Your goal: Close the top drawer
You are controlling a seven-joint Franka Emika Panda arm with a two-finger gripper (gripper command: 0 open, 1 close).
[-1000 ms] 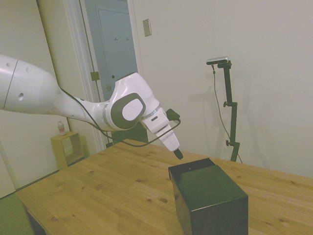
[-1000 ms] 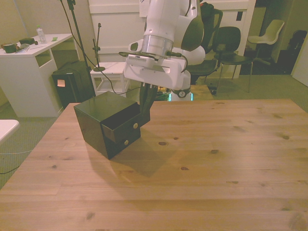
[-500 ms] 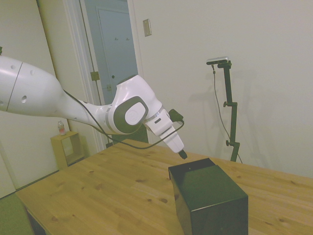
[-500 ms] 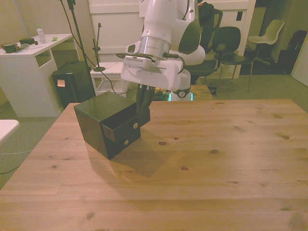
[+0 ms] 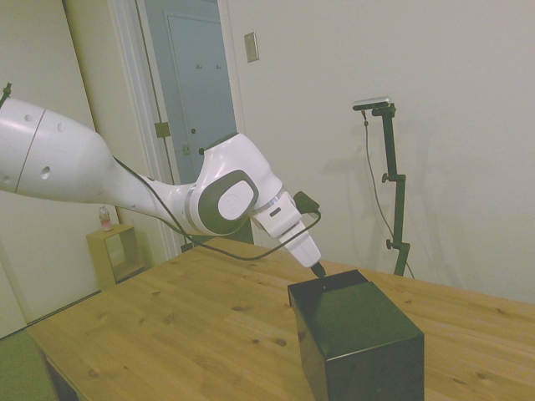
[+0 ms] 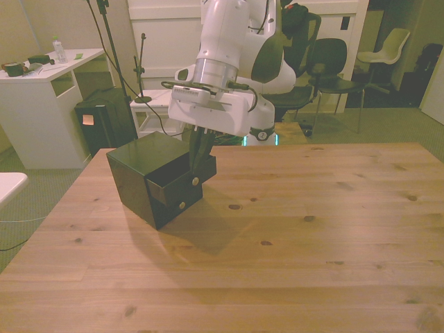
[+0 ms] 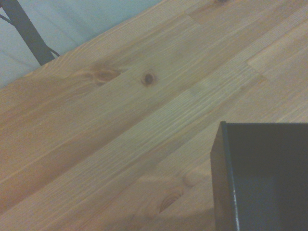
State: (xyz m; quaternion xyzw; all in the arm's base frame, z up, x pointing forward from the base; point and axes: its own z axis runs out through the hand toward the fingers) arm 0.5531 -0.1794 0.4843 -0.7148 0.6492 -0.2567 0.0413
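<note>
The top drawer (image 6: 182,182) juts out of the cabinet (image 6: 149,177); the end effector (image 6: 198,161), fingers pressed together, hangs just above its front edge.

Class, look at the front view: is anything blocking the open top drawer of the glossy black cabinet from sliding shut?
Nothing visible blocks it. The top drawer juts from the glossy black cabinet, its inside mostly hidden. The gripper sits at the drawer's upper front corner, on the front view's right.
</note>
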